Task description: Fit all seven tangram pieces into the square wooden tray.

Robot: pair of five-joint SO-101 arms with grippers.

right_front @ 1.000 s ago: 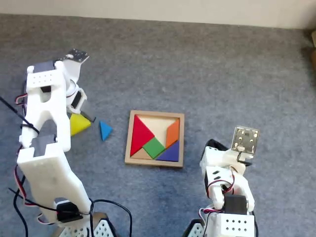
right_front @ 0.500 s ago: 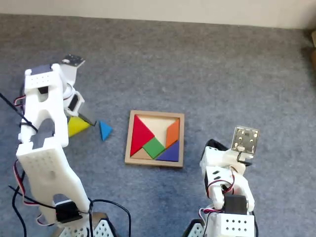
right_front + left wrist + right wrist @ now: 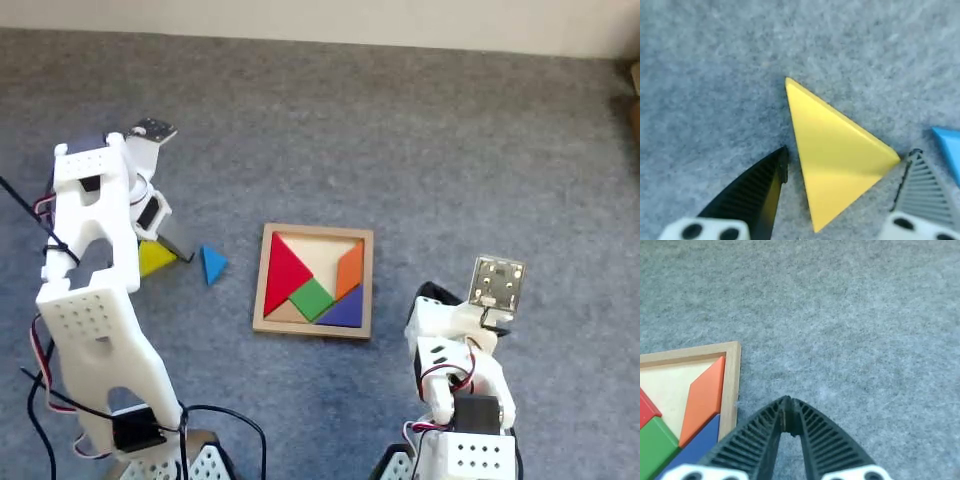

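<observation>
Most likely a robotics test bench in a lab or hobby room: a plain grey felt-like mat (image 3: 470, 140) covers the table, the white plastic left arm (image 3: 95, 300) and right arm (image 3: 460, 370) show bare wires (image 3: 432, 381), and a pale strip (image 3: 320, 18) runs along the far edge

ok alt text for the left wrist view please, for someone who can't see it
A yellow triangle lies flat on grey carpet between the two open fingers of the left gripper. A corner of a blue piece shows beside one finger.
</observation>
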